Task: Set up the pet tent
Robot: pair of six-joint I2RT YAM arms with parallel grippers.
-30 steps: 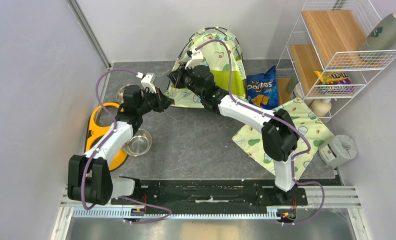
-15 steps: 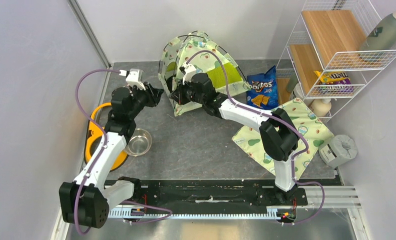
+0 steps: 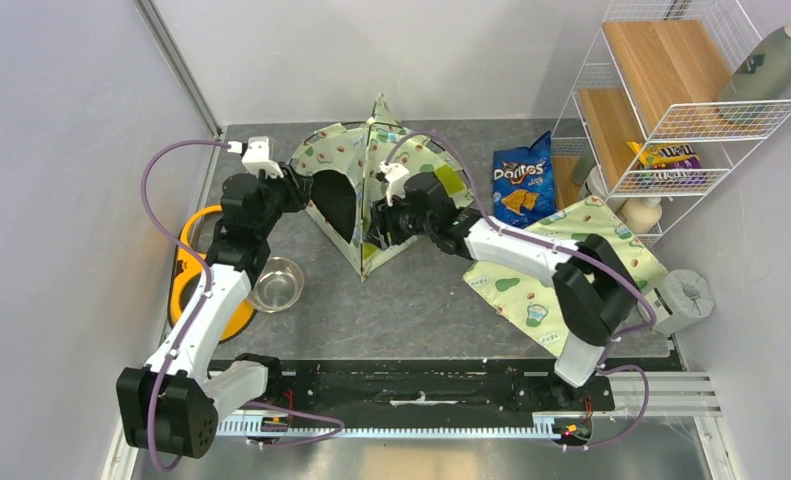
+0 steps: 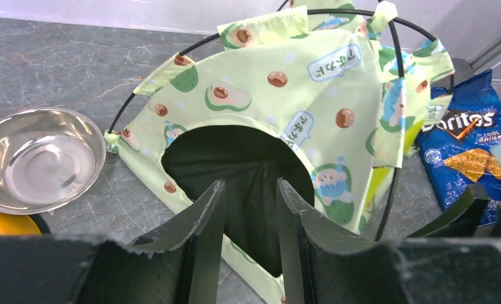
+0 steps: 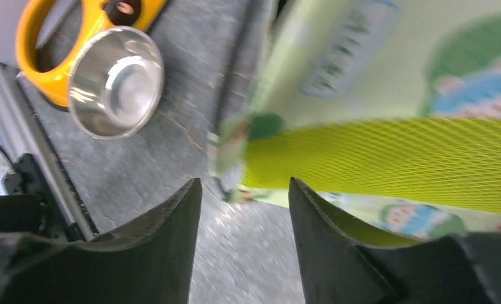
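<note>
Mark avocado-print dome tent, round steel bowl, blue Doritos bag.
avocado-print dome tent (image 4: 260, 95), left wrist view, front panel.
round steel bowl (image 3: 276, 283), top external view, centre.
blue Doritos bag (image 3: 521, 185), top external view, front.

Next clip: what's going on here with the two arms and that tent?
Both arms are at the pet tent near the back of the table. It stands popped up, with its door opening towards the left arm. The left claw hovers open in front of that door. The right claw is open by the lime mesh panel. Neither grips anything.
</note>
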